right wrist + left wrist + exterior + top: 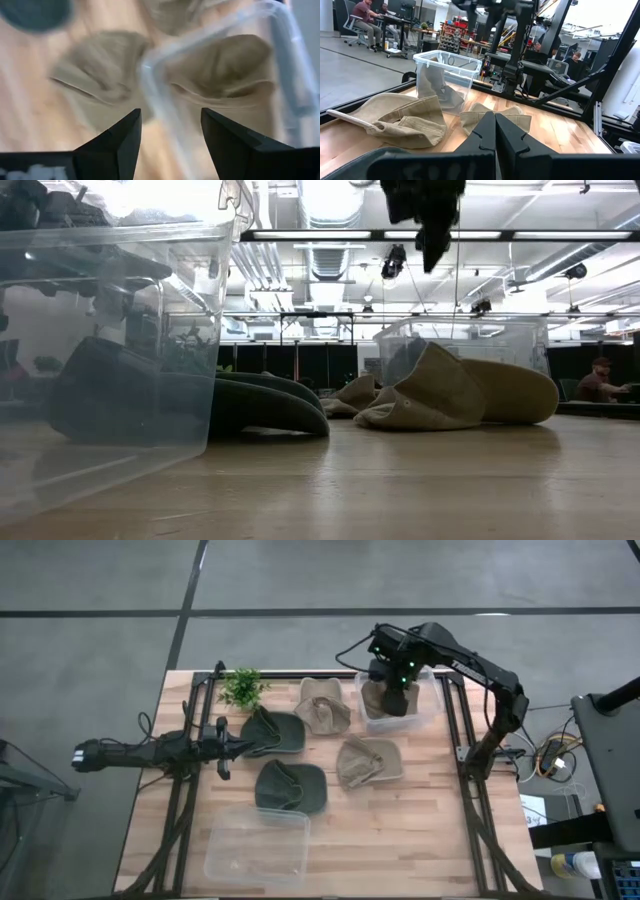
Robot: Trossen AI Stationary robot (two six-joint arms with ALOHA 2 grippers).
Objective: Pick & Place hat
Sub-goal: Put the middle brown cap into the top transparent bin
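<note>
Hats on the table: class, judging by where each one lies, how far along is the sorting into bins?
Done: one tan hat lies in the far clear bin. In hand: nothing; the right gripper hangs open above that bin, and the left gripper is shut by the dark hat. Left: two tan and two dark hats on the table; the near bin holds none.

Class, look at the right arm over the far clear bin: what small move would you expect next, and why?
Probably a lift and retreat from the far bin. The right tool hangs open and empty above it, and a tan hat already lies inside. Tan hats remain on the table, so the next pick likely starts there. The left tool waits shut beside a green hat.
</note>
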